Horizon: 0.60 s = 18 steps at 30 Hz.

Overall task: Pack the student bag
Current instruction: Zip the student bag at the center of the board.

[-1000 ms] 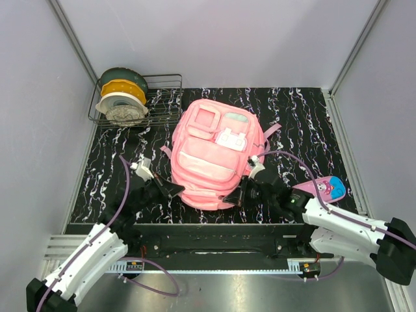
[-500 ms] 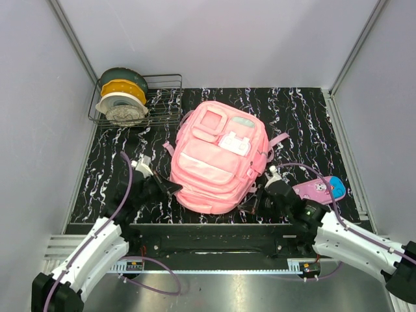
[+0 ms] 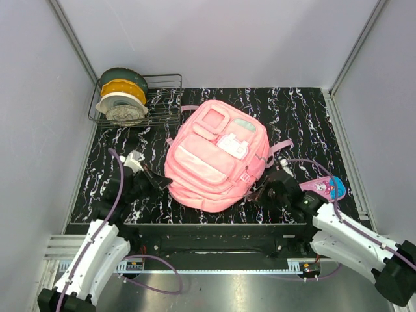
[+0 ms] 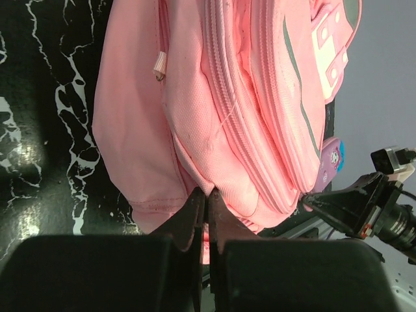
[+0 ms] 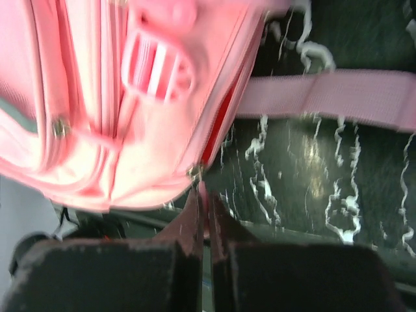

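The student bag (image 3: 214, 156), a big pink backpack with front pockets and a white clasp, lies tilted in the middle of the black marbled table (image 3: 305, 117). My left gripper (image 3: 165, 184) is at its lower left edge. In the left wrist view that gripper (image 4: 207, 194) is shut on a fold of the bag's pink fabric (image 4: 195, 117). My right gripper (image 3: 259, 193) is at the bag's lower right corner. The right wrist view shows it (image 5: 203, 190) shut on a pink zipper pull just below the slider (image 5: 193, 171) of the bag (image 5: 97, 117), whose zip gapes slightly above it.
A wire rack (image 3: 162, 107) with several plates and bowls stands at the back left. A small pink-blue cartoon pencil case (image 3: 324, 188) lies right of the bag, also showing in the left wrist view (image 4: 331, 161). A loose pink strap (image 5: 325, 97) lies across the table.
The bag has turned clockwise and shifted a little toward the back. My left gripper drew back to the left with its fold; my right gripper moved right along the bag's corner.
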Each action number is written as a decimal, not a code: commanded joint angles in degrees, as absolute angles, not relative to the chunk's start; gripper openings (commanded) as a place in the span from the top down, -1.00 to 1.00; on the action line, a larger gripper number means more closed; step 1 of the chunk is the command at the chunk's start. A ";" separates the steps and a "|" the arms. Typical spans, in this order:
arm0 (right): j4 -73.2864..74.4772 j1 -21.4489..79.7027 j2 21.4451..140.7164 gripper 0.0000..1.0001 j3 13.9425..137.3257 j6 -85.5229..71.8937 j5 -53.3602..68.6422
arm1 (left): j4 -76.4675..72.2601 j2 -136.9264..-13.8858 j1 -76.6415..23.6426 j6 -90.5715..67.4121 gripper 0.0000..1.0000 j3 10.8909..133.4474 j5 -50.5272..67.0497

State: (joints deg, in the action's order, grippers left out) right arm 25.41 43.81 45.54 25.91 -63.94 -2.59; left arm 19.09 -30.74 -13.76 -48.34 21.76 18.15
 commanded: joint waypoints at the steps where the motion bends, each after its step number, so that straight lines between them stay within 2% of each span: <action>1: 33.93 35.87 44.56 1.00 25.31 -58.89 -5.10 | 17.84 -27.86 -9.49 -44.38 1.00 27.25 13.61; 6: 29.63 26.04 49.30 1.00 26.54 -53.36 1.22 | 18.01 -27.86 -8.62 -44.13 1.00 27.07 15.29; 10: 28.21 23.64 53.78 1.00 28.47 -47.31 2.54 | 17.06 -28.73 -7.30 -44.47 1.00 27.68 18.70; 13: 26.54 23.73 52.31 1.00 28.13 -44.66 7.90 | 14.95 -30.75 -7.21 -45.26 1.00 28.13 21.43; 18: 29.61 23.82 46.59 1.00 28.21 -43.94 6.51 | 7.84 -32.08 -4.84 -50.25 1.00 27.07 26.51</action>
State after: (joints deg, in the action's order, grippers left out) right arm 22.22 25.15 50.48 27.53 -49.32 11.55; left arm 21.41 -31.97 -8.51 -46.61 23.55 25.39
